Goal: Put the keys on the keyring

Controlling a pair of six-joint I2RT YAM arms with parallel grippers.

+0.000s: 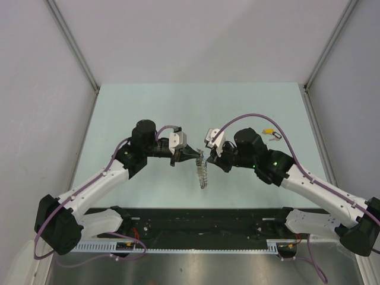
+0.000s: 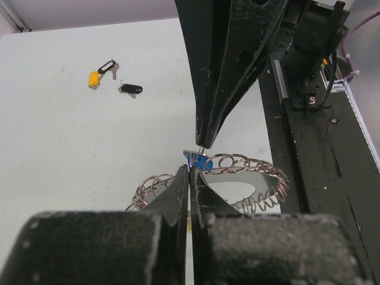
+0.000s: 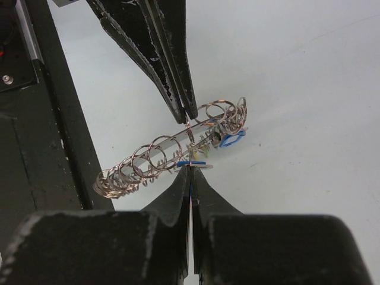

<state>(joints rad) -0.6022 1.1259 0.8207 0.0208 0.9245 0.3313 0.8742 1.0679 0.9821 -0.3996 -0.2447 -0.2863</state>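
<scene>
Left fingers point(image 2: 177, 191) clamp the keyring point(image 1: 203, 173), right fingers point(image 3: 176, 191) a blue key point(image 3: 193, 162). Yellow key point(image 2: 93, 78) and black key point(image 2: 132, 89) lie unthreaded, far right.

We've got a pale mint tabletop point(image 1: 154, 107) boxed in by plain white wall panels point(image 1: 202, 35) with aluminium corner posts point(image 1: 72, 43), evenly lit.

The left arm point(image 1: 98, 181) and right arm point(image 1: 323, 189) were built of white links joined by black housings, the right one lit by a green lamp point(image 1: 126, 157). Purple cables point(image 1: 255, 117) were run along them, and the black tapered fingers point(image 3: 172, 193) were scuffed.
</scene>
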